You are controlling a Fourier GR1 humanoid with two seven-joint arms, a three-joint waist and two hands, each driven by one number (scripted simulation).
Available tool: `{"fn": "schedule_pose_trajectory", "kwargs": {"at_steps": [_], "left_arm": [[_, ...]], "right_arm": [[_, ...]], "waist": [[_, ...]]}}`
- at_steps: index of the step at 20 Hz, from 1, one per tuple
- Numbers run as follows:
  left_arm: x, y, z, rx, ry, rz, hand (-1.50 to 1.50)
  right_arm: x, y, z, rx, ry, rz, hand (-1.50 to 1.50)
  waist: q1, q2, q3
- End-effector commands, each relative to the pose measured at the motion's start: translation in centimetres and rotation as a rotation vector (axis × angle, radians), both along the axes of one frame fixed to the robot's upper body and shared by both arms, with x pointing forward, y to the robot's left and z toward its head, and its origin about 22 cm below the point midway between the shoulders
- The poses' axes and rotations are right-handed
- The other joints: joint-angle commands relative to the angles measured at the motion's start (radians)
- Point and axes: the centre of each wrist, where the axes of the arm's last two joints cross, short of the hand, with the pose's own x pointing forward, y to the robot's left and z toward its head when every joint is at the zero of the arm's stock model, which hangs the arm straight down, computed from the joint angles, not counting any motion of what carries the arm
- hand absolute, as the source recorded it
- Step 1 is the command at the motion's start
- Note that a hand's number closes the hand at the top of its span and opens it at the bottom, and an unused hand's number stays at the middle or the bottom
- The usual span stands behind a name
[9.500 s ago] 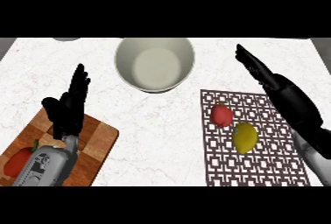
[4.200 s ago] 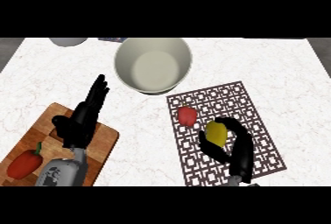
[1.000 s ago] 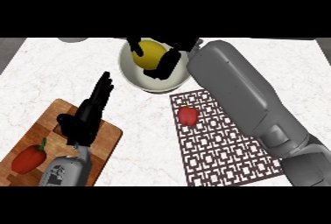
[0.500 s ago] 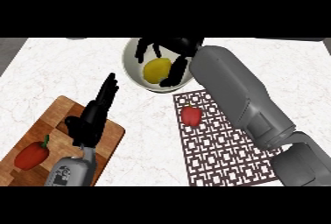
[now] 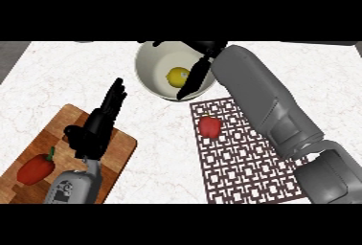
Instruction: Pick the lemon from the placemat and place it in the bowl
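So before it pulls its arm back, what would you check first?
1. Lemon lies inside the bowl: ok.
2. Right hand has let go, fingers straight beside the lemon: ok.
3. Bowl upright on the counter: ok.
4. Right hand free of the bowl's rim: cannot tell, its fingers hang over the rim.
5. Red fruit on the placemat, beside the forearm and apart from it: ok.
6. Left hand open over the cutting board, away from the bowl: ok.

The grey right forearm lies across the white round bowl and the brown lattice placemat; white marble counter between placemat and wooden cutting board stays free.
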Motion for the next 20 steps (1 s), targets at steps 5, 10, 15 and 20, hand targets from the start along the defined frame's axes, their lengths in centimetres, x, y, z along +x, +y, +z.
{"fn": "schedule_pose_trajectory", "kwargs": {"at_steps": [5, 10, 15, 20], "left_arm": [[0.4, -0.1, 0.2, 0.010, 0.000, 0.008, 0.00], [0.4, -0.3, 0.3, 0.005, -0.009, 0.001, 0.00], [0.7, -0.6, -0.2, 0.007, 0.002, -0.016, 0.00], [1.1, 0.4, 1.3, -0.005, -0.015, -0.019, 0.00]], "right_arm": [[1.4, -3.1, 2.5, 0.177, 0.162, -0.034, -1.50], [2.1, -6.5, 4.3, 0.186, 0.253, -0.039, -1.50], [2.4, -10.3, 4.1, 0.209, 0.329, -0.036, -1.50], [2.3, -11.5, 3.9, 0.212, 0.371, 0.014, -1.50]], "waist": [[-0.015, -0.005, 0.000], [0.002, 0.002, 0.000], [0.006, 0.011, 0.001], [0.016, 0.011, 0.002]]}}
